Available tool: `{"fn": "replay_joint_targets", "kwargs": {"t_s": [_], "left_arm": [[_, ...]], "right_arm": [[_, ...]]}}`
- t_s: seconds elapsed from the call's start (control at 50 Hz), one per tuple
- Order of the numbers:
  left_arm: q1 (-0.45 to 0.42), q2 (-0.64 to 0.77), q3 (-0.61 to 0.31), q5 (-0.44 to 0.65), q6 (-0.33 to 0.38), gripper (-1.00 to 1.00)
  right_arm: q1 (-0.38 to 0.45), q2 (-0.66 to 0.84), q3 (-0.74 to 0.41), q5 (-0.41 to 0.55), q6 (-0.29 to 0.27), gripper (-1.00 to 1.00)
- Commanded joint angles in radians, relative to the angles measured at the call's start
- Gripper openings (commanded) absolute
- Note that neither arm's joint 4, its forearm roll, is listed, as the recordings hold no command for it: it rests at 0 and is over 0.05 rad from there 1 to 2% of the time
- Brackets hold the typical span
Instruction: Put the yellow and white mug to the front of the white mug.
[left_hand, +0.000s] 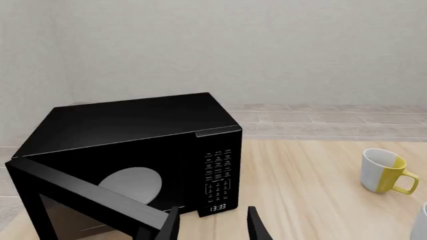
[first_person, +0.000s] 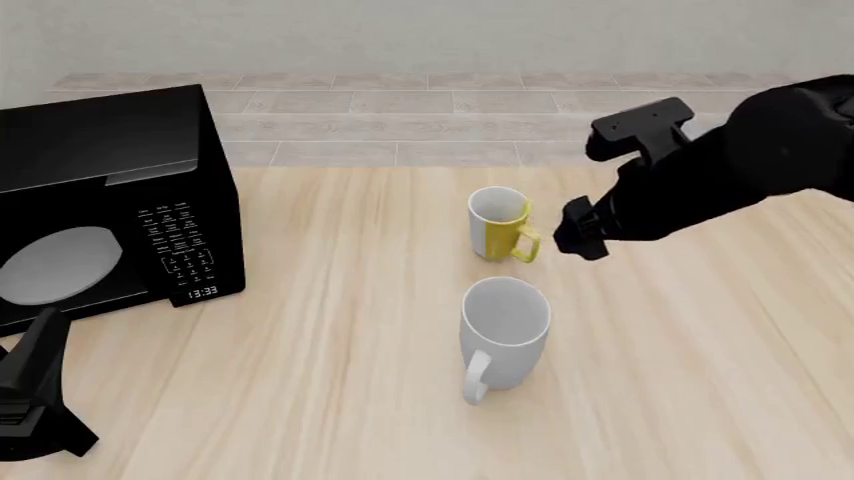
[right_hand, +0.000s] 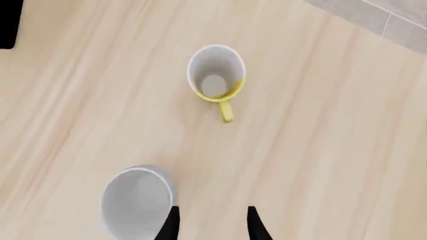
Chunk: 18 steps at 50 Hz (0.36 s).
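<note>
The right gripper (right_hand: 209, 225) is hanging above the table (first_person: 334, 340) with its jaws standing apart and holding nothing, and in the front view it is sitting just right of the yellow mug (first_person: 501, 224), apart from it. The left gripper (left_hand: 212, 226) is also showing parted, empty jaws, pointing at the black microwave (left_hand: 133, 160) whose door is standing open; in the front view its fingers seem to sit low at the near left, though they are too dark to read there. The yellow mug is standing upright at mid-table, handle to the right, just beyond the upright white mug (first_person: 505, 330), the two apart.
</note>
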Motion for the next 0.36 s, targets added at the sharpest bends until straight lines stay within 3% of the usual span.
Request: {"fn": "replay_joint_targets", "kwargs": {"t_s": [0.02, 0.36], "left_arm": [[0.000, 0.000, 0.004, -0.005, 0.001, 1.00], [0.000, 0.000, 0.004, -0.005, 0.001, 1.00]], "right_arm": [[0.007, -0.124, 0.072, 0.033, 0.004, 1.00], [0.004, -0.321, 0.163, 0.092, 0.024, 1.00]]}}
